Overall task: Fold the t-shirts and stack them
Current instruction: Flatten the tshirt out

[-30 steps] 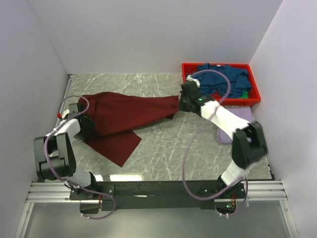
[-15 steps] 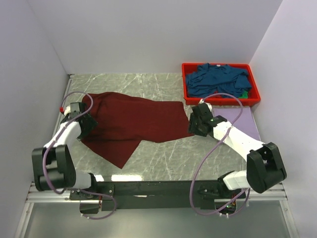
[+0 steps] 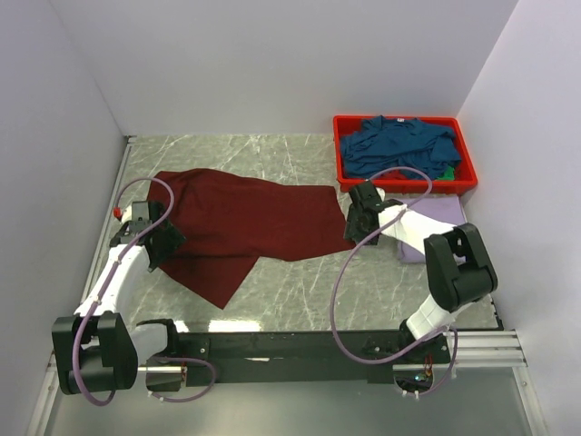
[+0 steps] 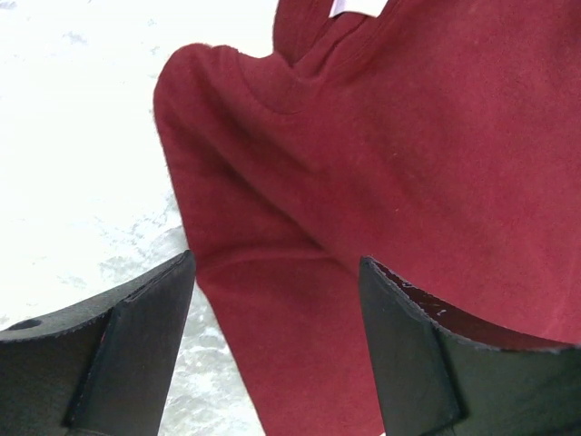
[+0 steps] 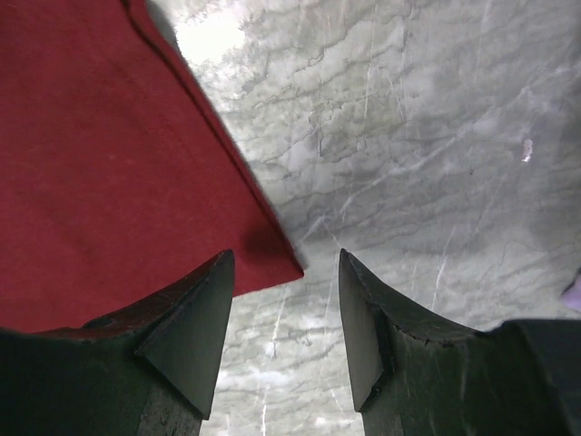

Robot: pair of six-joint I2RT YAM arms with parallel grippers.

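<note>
The maroon t-shirt (image 3: 245, 222), its white neck tag (image 4: 359, 7) cropped past reading, is being borne flat on the counter (image 3: 300, 272) and bracketed at opposite ends by the left hand (image 4: 277, 272) and right hand (image 5: 286, 263), both open and gripping nothing.

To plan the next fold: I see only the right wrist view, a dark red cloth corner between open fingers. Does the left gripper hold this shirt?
Observer: No, the left gripper is open over the left end of the dark maroon cloth t-shirt.
Operator: Where are other shirts?
Observer: Teal-blue cloth shirts fill the red plastic bin at the far right.
Operator: Any more?
Observer: A pale lavender shirt lies just in front of the bin.
</note>
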